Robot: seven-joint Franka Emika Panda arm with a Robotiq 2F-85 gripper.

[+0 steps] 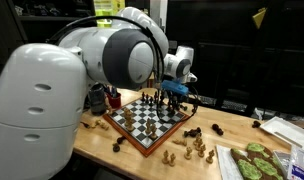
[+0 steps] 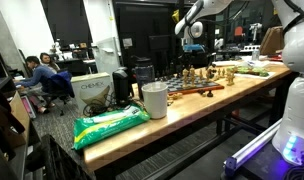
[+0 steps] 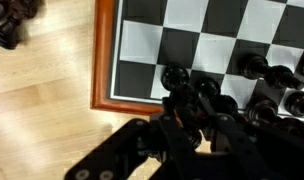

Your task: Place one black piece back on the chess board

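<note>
The chess board [image 1: 142, 125] has black and white squares and a reddish-brown frame; it also shows in the wrist view [image 3: 104, 60] and, far off, in an exterior view [image 2: 197, 80]. My gripper [image 1: 173, 93] hangs over the board's far corner and appears low over the table in an exterior view [image 2: 192, 30]. In the wrist view my gripper [image 3: 182, 108] has its fingers drawn together on a black piece [image 3: 175, 78] over the corner squares. Other black pieces [image 3: 277, 75] stand along the board's edge row beside it.
Light pieces [image 1: 195, 147] and a few dark pieces [image 1: 118, 145] lie on the wooden table around the board. More black pieces [image 3: 12, 25] lie off the board. A white cup [image 2: 154, 100] and a green bag [image 2: 110, 125] sit at the table's end.
</note>
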